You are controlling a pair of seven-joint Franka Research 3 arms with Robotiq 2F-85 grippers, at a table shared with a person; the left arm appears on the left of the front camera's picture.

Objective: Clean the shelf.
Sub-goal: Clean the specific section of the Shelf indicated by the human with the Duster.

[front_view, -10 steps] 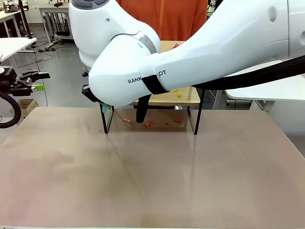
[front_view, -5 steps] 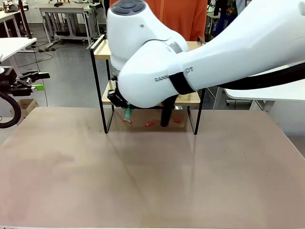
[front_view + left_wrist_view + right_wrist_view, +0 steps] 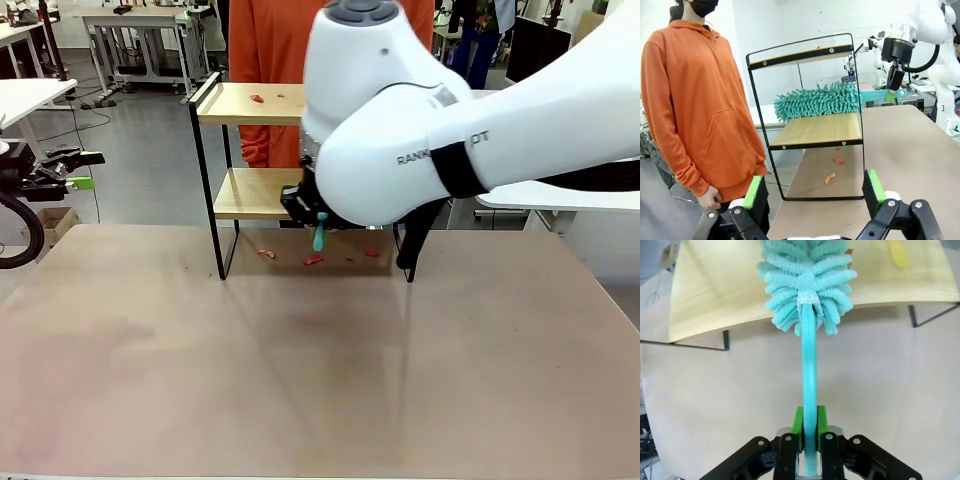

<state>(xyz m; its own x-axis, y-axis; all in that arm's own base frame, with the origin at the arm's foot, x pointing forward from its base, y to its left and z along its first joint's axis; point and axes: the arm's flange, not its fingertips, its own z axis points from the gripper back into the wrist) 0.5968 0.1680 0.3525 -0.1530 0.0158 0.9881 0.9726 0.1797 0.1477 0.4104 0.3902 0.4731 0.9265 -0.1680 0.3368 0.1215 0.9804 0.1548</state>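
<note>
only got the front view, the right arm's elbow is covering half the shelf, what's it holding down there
observer: the right gripper is shut on the teal handle of a duster, and the fluffy head is over the lower board of the shelf.
operator: is the head touching the wood
observer: contact i can't tell. from the left wrist view the head hangs low over the board and spans most of its depth.
operator: any bits on that board
observer: yes, a yellow scrap lies on the board just beside the head.
</note>
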